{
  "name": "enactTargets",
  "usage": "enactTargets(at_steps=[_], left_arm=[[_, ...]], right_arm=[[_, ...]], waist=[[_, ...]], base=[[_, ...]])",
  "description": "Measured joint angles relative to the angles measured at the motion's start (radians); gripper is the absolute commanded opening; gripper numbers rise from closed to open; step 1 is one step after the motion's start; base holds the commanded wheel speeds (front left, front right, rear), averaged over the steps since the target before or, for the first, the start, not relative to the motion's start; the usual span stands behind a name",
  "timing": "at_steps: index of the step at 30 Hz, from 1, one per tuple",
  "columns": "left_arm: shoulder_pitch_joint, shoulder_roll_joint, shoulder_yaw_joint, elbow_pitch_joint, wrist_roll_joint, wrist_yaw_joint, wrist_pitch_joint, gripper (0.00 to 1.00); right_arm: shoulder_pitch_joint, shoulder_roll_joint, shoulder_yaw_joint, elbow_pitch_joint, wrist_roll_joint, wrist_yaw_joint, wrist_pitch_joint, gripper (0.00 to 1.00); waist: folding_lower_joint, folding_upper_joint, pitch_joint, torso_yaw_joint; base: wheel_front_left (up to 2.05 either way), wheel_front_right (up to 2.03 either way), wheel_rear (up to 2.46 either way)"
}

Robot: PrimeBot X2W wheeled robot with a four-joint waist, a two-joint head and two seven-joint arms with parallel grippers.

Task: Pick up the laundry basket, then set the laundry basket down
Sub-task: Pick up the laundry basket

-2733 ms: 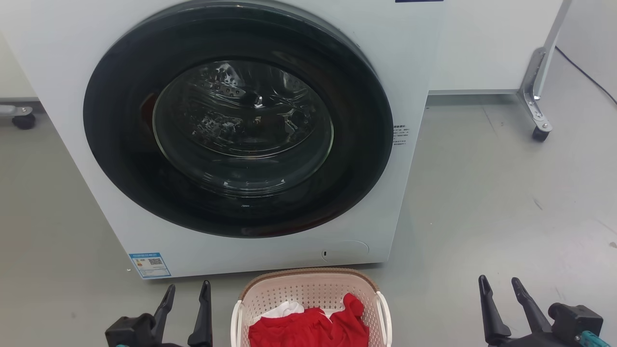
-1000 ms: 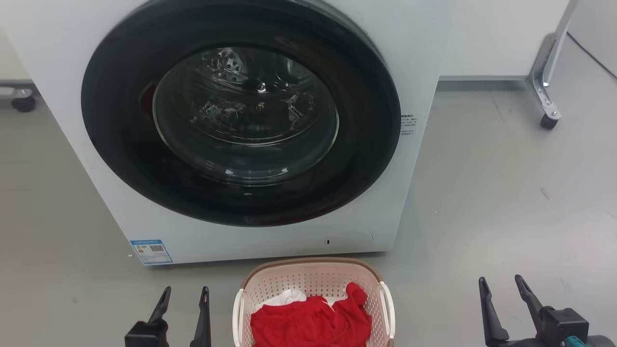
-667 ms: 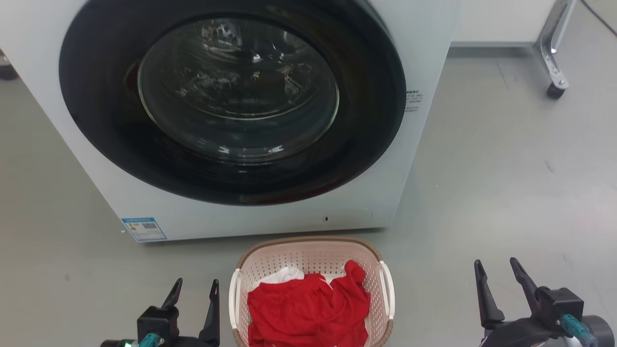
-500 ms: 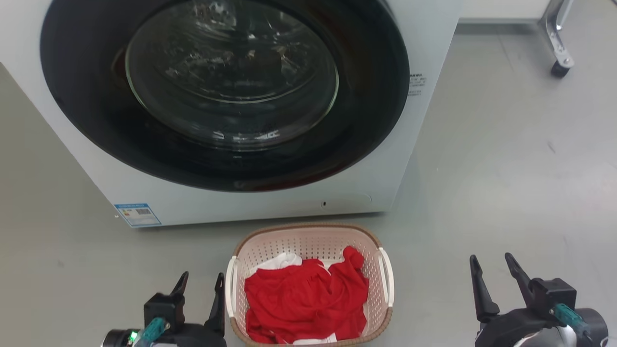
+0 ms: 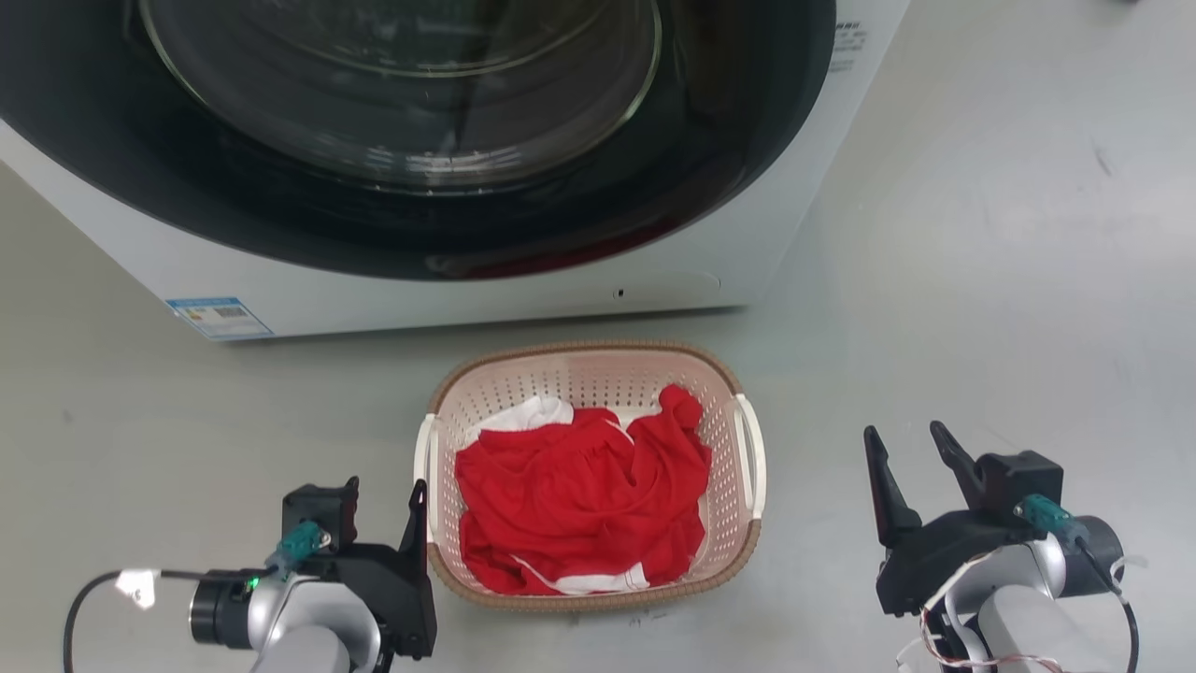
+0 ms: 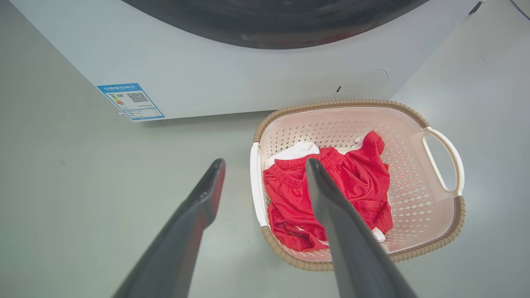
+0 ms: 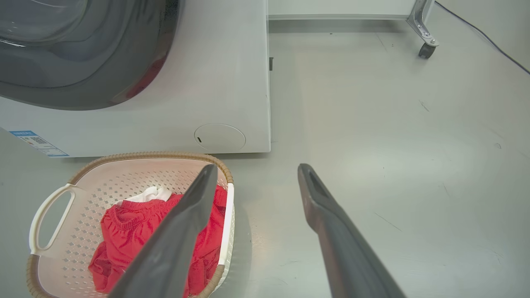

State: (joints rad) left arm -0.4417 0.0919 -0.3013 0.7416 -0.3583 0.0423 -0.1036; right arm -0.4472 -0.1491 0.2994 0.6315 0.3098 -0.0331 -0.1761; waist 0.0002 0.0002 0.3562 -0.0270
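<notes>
While both arms hang low at the near edge of the floor, neither one holds anything. The left gripper has its two dark fingers spread apart and sits just beside the near left corner of the laundry basket. The right gripper is likewise spread wide and empty, but it stands well apart from the basket, with bare floor between them.

The basket rests on the floor between the two grippers, slightly ahead of them, so it lies to the right of the left gripper and to the left of the right one. Its white handles, the left handle and the right handle, run near-to-far along its sides, roughly in line with the way the fingers point. In the left wrist view the left handle lines up with the gap between that gripper's fingers. The left arm is plainly the nearer; the right probably needs to close in sideways before any lift.

A crumpled red garment fills the basket, with a white cloth showing at its far left. Just beyond the brown far rim stands the washing machine, its dark round door shut.
</notes>
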Motion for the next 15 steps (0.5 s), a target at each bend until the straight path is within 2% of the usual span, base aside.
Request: enactTargets(at_steps=[15], left_arm=[[-0.176, -0.009, 0.013, 0.151, -0.018, -0.035, 0.059, 1.0]], right_arm=[[-0.197, 0.034, 0.044, 0.175, -0.002, 0.042, 0.078, 1.0]], waist=[[-0.0001, 0.0, 0.171, -0.009]], base=[[0.0, 0.0, 0.0]])
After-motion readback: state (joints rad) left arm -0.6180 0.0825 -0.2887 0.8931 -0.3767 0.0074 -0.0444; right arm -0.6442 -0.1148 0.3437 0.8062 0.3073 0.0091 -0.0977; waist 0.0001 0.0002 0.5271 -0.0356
